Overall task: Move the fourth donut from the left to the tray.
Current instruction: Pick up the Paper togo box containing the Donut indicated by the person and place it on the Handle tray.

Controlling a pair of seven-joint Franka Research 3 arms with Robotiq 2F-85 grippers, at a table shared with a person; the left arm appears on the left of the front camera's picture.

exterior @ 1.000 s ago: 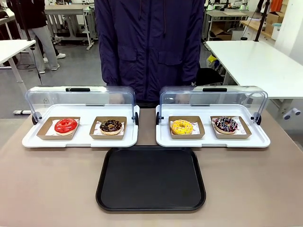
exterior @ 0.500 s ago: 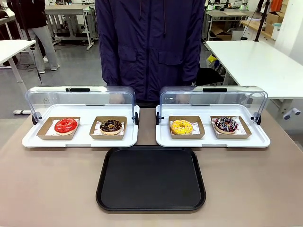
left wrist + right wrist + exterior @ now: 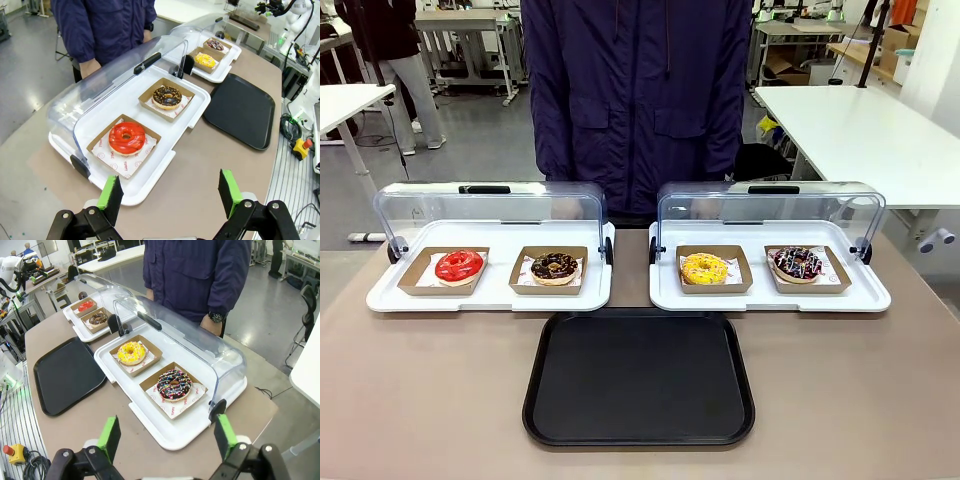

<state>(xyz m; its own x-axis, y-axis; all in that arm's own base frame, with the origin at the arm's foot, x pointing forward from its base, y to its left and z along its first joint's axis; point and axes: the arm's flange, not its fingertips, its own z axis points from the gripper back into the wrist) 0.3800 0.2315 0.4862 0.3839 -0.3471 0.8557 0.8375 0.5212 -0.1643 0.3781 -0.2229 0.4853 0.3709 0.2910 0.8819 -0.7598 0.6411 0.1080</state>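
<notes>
We judge the task not yet begun. The tray (image 3: 638, 378), smooth black plastic with rounded corners and a raised rim, lies bare on the counter (image 3: 410, 400). The fourth donut (image 3: 797, 263), a glossy chocolate ring streaked white and pink with sprinkles, sits in its shallow brown cardboard holder (image 3: 836, 281) just beyond the tray's far right corner, under a raised clear lid (image 3: 770, 210). Left jaws and right jaws stand wide apart, holding nothing.

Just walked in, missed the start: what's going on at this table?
Nothing is being handled yet. The fourth donut sits on the right-hand white tray, not yet on the black tray. The left gripper and right gripper are both open, short of the trays. A person stands across the table.
</notes>
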